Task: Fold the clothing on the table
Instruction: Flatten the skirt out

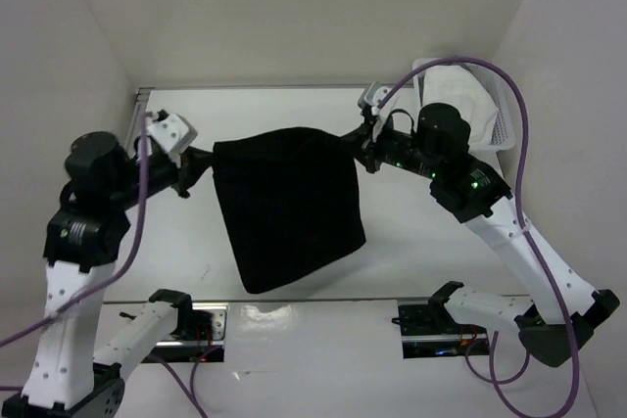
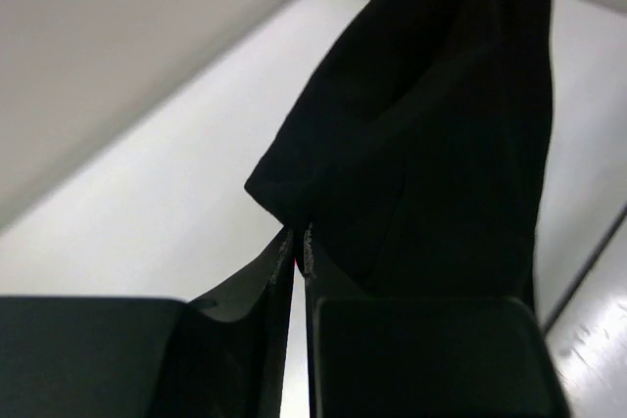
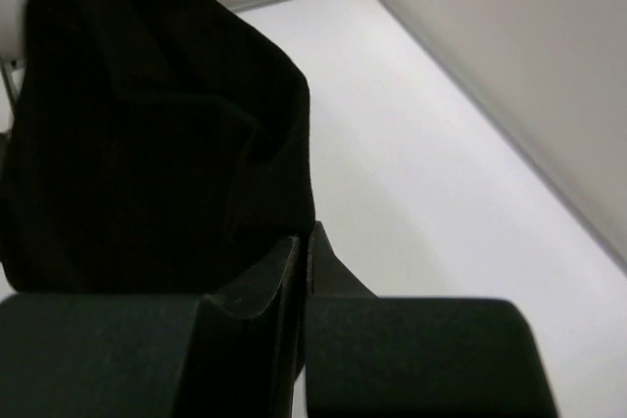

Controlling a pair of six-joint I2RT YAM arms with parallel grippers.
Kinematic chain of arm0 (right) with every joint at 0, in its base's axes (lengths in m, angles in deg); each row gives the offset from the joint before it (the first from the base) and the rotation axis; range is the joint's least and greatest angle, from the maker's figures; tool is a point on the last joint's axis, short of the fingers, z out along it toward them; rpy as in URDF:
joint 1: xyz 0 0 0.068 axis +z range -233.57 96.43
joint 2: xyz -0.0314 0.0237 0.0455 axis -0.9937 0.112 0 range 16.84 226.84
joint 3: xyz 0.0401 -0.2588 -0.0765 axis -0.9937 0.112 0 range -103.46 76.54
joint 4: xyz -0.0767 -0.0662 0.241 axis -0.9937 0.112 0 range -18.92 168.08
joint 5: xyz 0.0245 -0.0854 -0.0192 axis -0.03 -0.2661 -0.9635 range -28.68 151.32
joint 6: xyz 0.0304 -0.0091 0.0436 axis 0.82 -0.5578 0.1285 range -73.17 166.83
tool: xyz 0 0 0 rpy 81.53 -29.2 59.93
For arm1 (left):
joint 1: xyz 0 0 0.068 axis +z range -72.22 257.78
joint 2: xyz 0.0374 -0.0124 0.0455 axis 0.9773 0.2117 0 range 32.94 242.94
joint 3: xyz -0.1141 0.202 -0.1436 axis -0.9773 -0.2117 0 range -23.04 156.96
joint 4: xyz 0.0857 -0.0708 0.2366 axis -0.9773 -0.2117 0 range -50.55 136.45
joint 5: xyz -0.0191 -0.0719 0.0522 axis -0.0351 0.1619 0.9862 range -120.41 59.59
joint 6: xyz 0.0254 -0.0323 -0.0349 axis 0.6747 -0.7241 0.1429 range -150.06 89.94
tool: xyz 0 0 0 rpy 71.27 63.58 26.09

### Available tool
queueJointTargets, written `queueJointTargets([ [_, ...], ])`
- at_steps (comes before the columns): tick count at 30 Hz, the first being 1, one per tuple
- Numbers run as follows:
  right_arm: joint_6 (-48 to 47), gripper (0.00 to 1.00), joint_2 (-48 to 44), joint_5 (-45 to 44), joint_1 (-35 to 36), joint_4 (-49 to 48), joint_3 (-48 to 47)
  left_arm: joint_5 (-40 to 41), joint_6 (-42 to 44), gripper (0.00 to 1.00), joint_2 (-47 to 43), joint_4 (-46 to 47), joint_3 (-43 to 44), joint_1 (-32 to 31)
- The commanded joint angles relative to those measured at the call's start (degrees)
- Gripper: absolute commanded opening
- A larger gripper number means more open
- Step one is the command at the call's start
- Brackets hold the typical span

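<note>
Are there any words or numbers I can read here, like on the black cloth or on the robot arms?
None: no word, number, brand or sign can be read in any view.
The black clothing is plain, with no tag or print showing.
The table is bare white.
The left arm and right arm show no lettering.

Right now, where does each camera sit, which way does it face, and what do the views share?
Top external: above and behind the arm bases, looking down on the table; both arms show, left gripper and right gripper holding the clothing by two corners.
Left wrist: on the left arm, looking past its own fingers at a pinched corner.
Right wrist: likewise, its fingers on the other corner.
Shared: all show clothing and table.
</note>
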Motion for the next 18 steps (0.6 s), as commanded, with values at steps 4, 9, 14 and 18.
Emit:
queueJointTargets([
  [4, 0.9, 0.00, 4.9, -0.5, -0.2, -0.7, 7.2, -0.5, 0.2, 0.12, 12.9, -3.2, -7.2, 0.0],
  [9, -1.2, 0.00, 10.7, -4.2, -0.8, -2.8, 11.4, 4.4, -0.3, 0.09, 24.6, 0.1, -8.9, -0.6],
  [14, -3.2, 0.00, 19.0, -2.5, -7.0, -5.9, 11.5, 7.2, -0.3, 0.07, 34.6, 5.6, -8.1, -0.6],
  [18, -5.5, 0.00, 26.3, -1.2, -14.9, -5.9, 7.7, 8.8, -0.3, 0.07, 43.9, 7.4, -4.1, 1.5],
])
